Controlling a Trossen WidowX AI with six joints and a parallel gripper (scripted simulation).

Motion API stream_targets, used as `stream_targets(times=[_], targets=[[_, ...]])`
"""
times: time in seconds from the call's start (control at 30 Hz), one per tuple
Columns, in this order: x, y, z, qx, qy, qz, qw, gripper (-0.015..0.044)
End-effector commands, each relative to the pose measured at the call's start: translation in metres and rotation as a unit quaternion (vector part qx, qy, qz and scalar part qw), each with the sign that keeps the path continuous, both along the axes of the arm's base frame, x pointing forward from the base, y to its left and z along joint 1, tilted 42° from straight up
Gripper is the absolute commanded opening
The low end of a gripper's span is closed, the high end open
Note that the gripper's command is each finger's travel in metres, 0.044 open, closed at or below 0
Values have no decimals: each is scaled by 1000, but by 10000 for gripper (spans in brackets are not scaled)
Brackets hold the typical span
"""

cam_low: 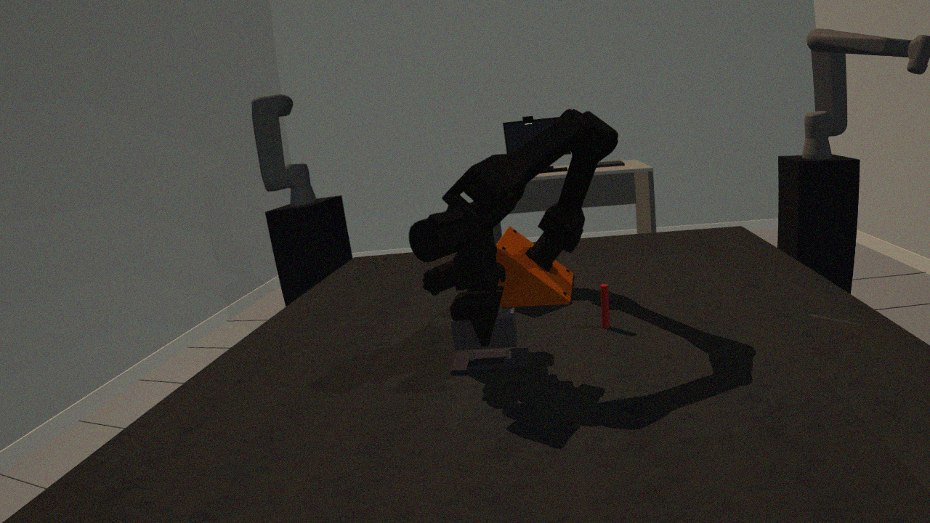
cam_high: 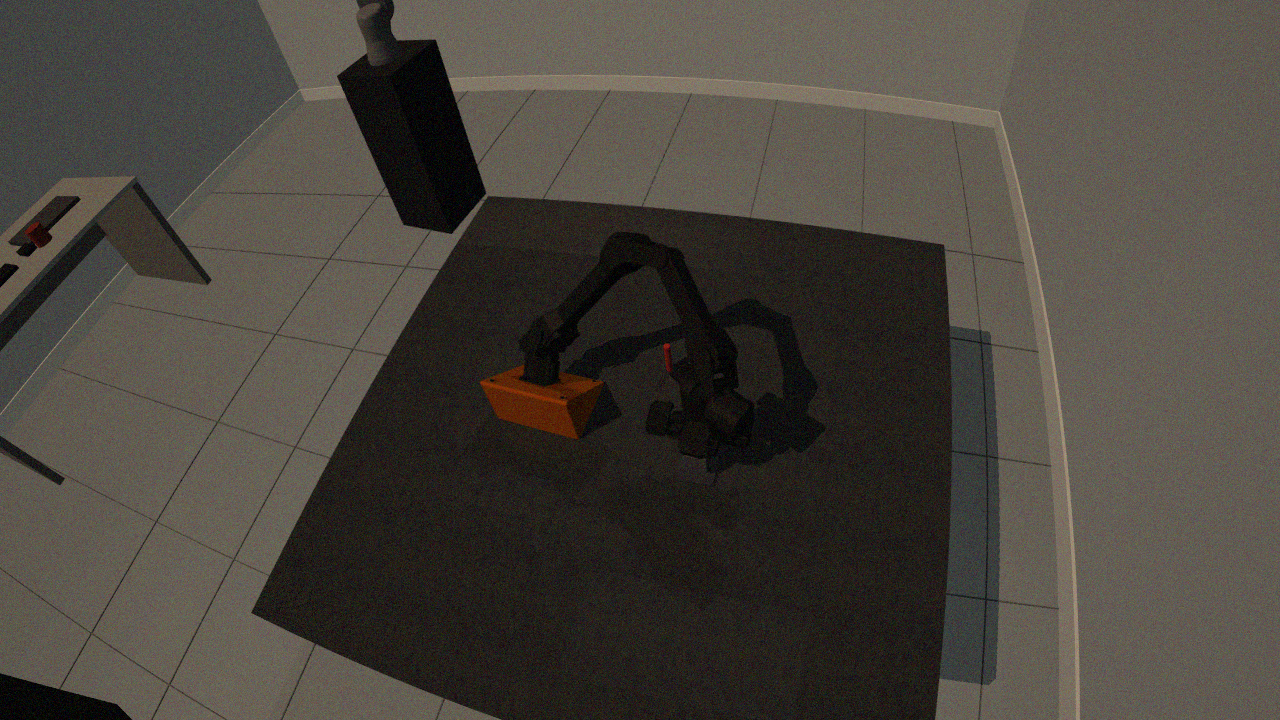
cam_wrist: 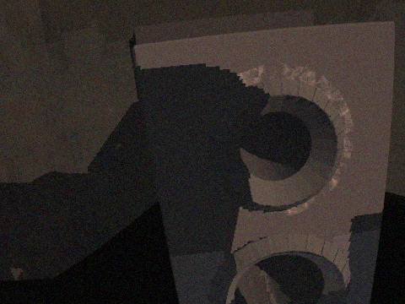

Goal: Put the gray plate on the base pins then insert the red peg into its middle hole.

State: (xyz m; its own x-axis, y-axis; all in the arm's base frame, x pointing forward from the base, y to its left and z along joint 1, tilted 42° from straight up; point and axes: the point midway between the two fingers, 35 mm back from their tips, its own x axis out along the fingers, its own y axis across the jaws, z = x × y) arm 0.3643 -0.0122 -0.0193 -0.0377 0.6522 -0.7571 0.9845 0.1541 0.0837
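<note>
Gray plate [cam_low: 504,330] [cam_wrist: 367,127] is clamped in the tool [cam_low: 484,341]; no writing is legible.

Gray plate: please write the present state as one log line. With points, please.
gray plate [cam_low: 506,330] [cam_wrist: 367,118]: held in fingers [cam_low: 484,343], above base [cam_low: 463,361] | red peg [cam_high: 666,358] [cam_low: 605,306]: upright, apart | lowering: unfinished | insertion: not done
</note>
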Motion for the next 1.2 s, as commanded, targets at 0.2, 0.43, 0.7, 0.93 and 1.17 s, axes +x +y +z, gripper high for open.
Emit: stream_targets(times=[0.2,0.43,0.7,0.93,1.17], targets=[[-3,12,-13,3,4,-1,1000,0],[-1,13,-14,1,1,1,1000,0],[-1,13,-14,1,1,1,1000,53],[-1,13,-14,1,1,1,1000,236],[-1,13,-14,1,1,1,1000,420]])
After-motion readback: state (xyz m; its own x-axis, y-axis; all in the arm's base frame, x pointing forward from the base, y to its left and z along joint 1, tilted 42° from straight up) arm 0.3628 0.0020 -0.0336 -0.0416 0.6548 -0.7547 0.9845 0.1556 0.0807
